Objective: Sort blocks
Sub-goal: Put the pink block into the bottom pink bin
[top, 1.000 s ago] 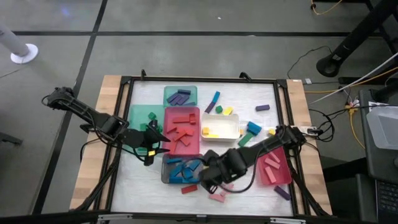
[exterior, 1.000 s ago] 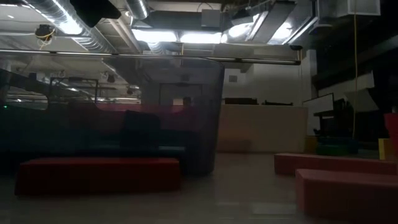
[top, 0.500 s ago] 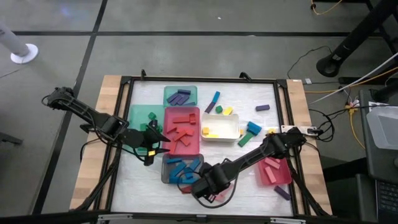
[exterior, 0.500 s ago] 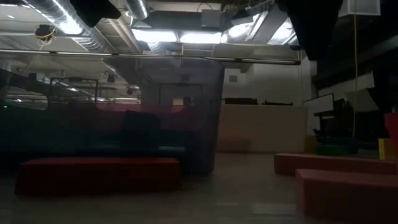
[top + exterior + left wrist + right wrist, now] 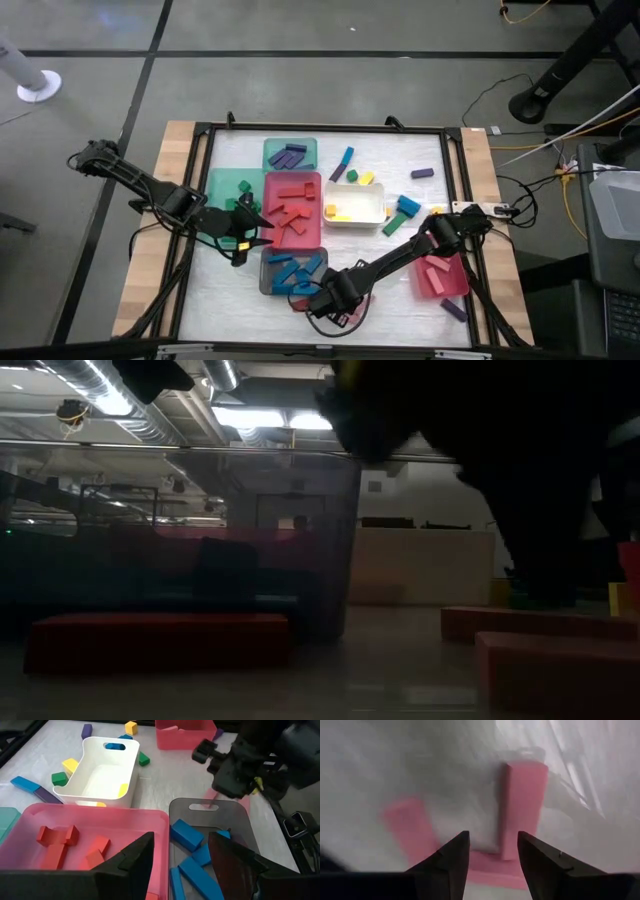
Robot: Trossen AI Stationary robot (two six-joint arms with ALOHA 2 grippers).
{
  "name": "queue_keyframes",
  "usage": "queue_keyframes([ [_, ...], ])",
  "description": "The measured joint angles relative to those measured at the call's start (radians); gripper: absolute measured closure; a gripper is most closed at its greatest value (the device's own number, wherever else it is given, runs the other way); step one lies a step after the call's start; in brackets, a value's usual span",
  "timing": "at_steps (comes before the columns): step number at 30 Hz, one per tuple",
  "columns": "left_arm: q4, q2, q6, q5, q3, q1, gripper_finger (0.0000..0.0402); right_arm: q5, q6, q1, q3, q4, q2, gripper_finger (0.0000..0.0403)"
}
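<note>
- Since the earlier frame my right arm has swung further toward the near edge of the table [image 5: 230, 290], and its tool [image 5: 490, 852] now hovers just past the grey plastic tray [image 5: 270, 283], on the side away from the red plastic tray [image 5: 292, 212].
- Its fingers stand apart with nothing between them; directly ahead lie pink plastic bar blocks [image 5: 520, 805], loose on the white table surface, touching each other in a rough L.
- My left tool [image 5: 182, 860] hangs over the seam between the red tray and the grey tray, fingers apart and empty, waiting.
- Blue blocks [image 5: 186, 834] sit in the grey tray, red ones in the red tray; stray blocks are scattered around the white plastic bin [image 5: 355, 205] beyond the red tray.
- I judge these pink bars to be light, rigid and smooth, so they could skid or twist if nudged off-centre.
- I would take the upright bar across its narrow width at mid-length, clear of its neighbour, then carry it to the pink tray [image 5: 440, 275].
</note>
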Motion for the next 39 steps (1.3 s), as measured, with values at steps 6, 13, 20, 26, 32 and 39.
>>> queue_keyframes([
  [6, 0.000, 0.000, 0.005, 0.000, 0.000, 0.000, 0.0226, -0.001, 0.003, 0.002, -0.059, -0.041, 0.000, 0.0237],
  [13, 0.000, 0.000, 0.006, 0.000, 0.000, 0.000, 0.0226, 0.039, -0.035, 0.001, -0.060, -0.040, 0.000, 0.0237],
  [20, 0.000, 0.000, 0.006, 0.000, 0.000, 0.000, 0.0226, 0.001, -0.090, -0.007, -0.147, 0.064, -0.011, 0.0237],
  [26, 0.000, 0.000, 0.006, 0.000, 0.000, 0.000, 0.0226, -0.008, -0.106, -0.007, -0.169, 0.075, -0.017, 0.0256],
  [32, 0.001, 0.000, 0.007, 0.000, 0.000, 0.000, 0.0226, 0.006, -0.109, -0.012, -0.177, 0.015, -0.044, 0.0310],
  [39, 0.001, 0.000, 0.016, 0.000, 0.000, 0.000, 0.0226, 0.007, -0.132, -0.011, -0.175, -0.208, -0.117, 0.0302],
])
